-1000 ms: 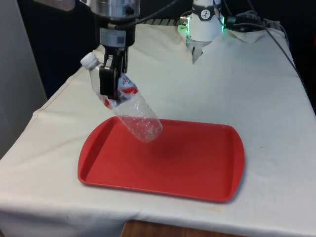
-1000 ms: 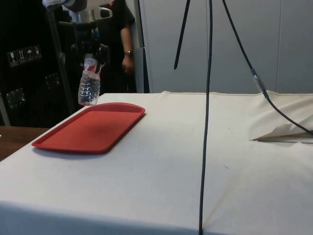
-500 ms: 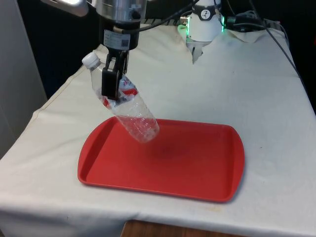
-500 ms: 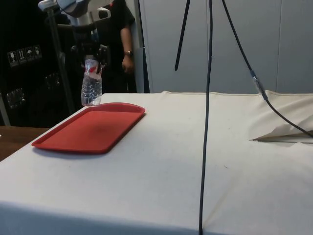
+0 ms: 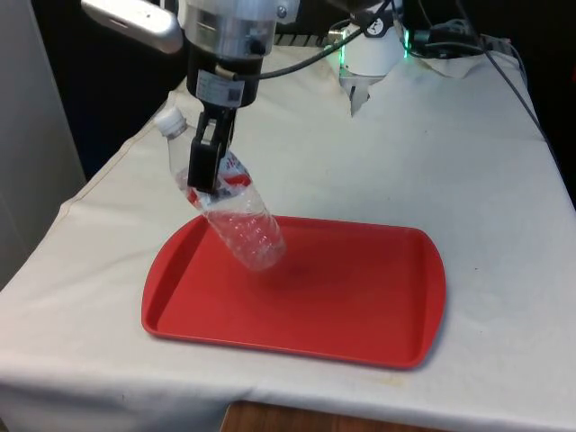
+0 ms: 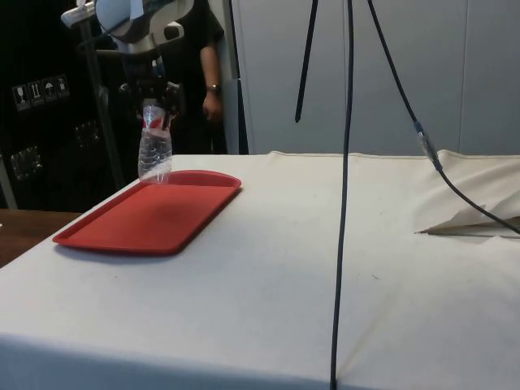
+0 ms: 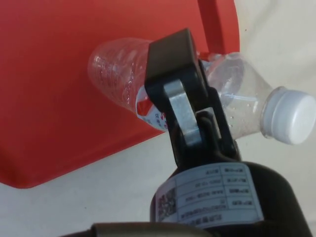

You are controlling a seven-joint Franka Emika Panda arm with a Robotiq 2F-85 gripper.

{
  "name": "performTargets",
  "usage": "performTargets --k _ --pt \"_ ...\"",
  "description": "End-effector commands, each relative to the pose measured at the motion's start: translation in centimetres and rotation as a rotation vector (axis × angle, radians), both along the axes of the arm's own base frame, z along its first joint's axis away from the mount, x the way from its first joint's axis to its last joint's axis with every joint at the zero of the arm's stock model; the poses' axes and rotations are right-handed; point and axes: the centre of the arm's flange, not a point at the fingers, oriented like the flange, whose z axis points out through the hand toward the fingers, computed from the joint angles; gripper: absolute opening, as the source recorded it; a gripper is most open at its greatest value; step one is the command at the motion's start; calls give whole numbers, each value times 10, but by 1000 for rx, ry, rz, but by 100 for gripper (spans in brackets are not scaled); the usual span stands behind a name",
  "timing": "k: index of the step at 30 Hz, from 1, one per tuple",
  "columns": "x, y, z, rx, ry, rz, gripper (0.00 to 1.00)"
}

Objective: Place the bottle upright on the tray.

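A cloth-covered counter (image 5: 468,180) carries a red tray (image 5: 360,297) near its front edge. Above the tray's far corner on the front view's left, the black pincer (image 5: 205,162) is clamped around the upper body of a clear plastic bottle (image 5: 236,220), at its red-and-white label. The bottle hangs tilted, its white cap (image 5: 168,120) pointing up and toward the front view's left, its base low over the tray; contact with the tray cannot be judged. A person (image 6: 207,73) stands behind the counter in the side view.
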Motion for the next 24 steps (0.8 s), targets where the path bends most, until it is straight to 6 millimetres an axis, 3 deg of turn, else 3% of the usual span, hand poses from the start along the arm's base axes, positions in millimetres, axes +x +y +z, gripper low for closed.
performTargets --k 1,18,24 --pt "-3 0 -1 -10 -20 -1 14" --pt "-3 2 -11 -96 24 8 14" --pt "-4 12 -13 -164 32 8 14"
